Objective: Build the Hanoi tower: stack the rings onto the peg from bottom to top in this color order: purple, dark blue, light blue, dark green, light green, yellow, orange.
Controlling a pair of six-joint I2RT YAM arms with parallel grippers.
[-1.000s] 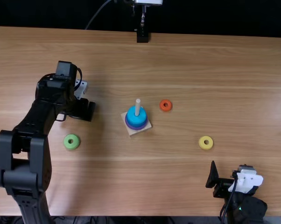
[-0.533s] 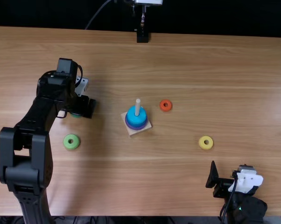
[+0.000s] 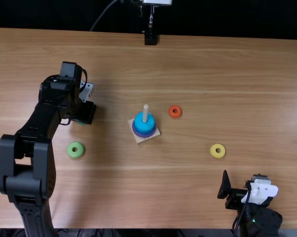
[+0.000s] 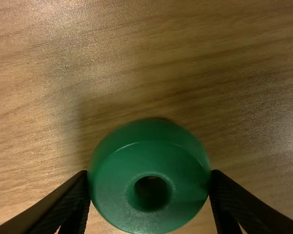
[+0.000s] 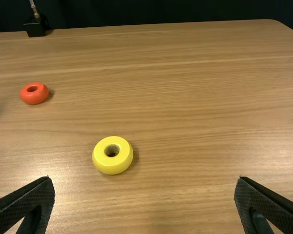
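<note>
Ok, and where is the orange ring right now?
In the top view, the orange ring lies on the table, just right of the peg and farther from the near edge than the yellow ring.

Decent lane between the light green ring (image 3: 75, 150) and the wooden base (image 3: 139, 140), tbh, and another from the base over to the yellow ring (image 3: 218, 151). 2 snags: the peg (image 3: 145, 113) sticks straight up, and the orange ring (image 3: 175, 111) sits near it. Left arm (image 3: 42, 168) blocks the left side.

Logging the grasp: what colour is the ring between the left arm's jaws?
The ring is dark green, seen best in the left wrist view.
</note>
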